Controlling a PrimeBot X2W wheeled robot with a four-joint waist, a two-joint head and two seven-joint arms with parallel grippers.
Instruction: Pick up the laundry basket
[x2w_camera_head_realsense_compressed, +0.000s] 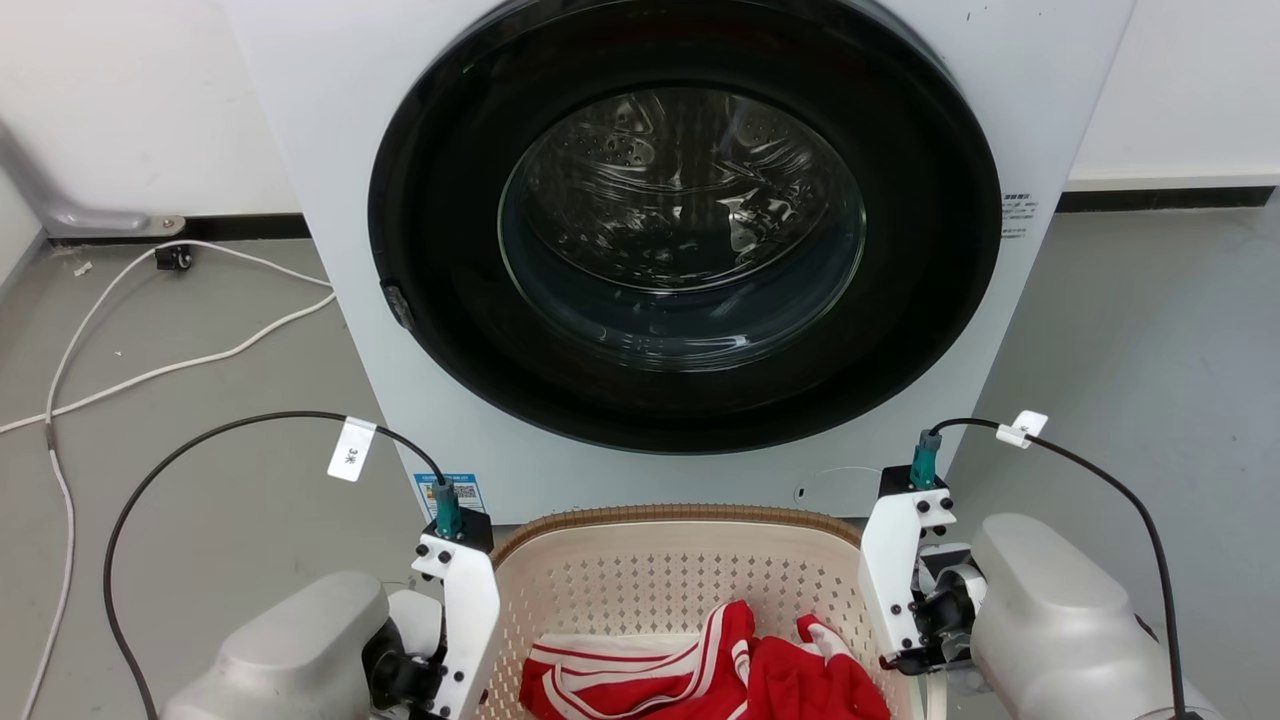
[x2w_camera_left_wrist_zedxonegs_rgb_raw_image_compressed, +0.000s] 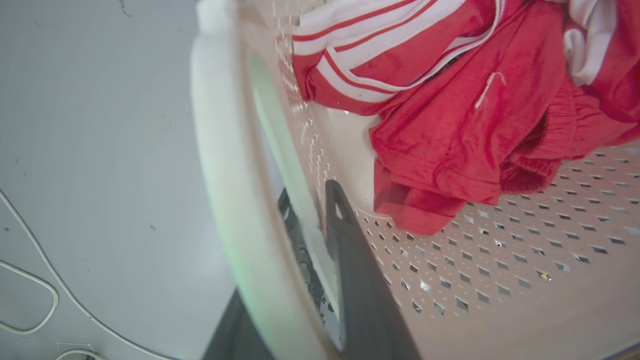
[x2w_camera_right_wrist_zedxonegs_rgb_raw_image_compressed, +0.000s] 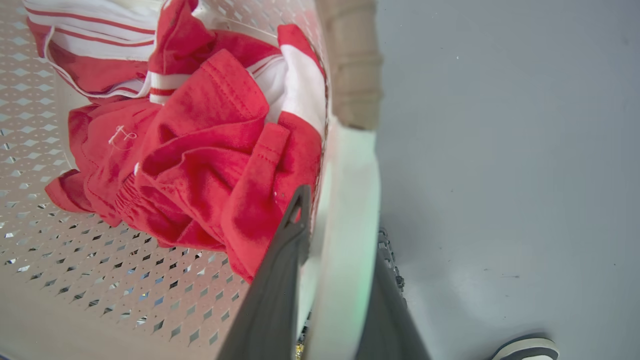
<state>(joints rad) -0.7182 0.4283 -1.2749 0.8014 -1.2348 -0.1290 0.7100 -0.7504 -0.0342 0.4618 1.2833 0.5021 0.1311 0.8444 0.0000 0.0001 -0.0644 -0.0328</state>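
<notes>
Now | laundry basket (x2w_camera_head_realsense_compressed: 680, 575) directly before washing machine (x2w_camera_head_realsense_compressed: 320, 200), rim up, long axis seemingly side to side | left gripper (x2w_camera_left_wrist_zedxonegs_rgb_raw_image_compressed: 309, 192), right gripper (x2w_camera_right_wrist_zedxonegs_rgb_raw_image_compressed: 342, 215) each clamped across its white side handles (x2w_camera_left_wrist_zedxonegs_rgb_raw_image_compressed: 220, 150).

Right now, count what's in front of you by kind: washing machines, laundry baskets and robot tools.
washing machine: 1
laundry basket: 1
tools: 2, the left tool and the right tool
total: 4
</notes>
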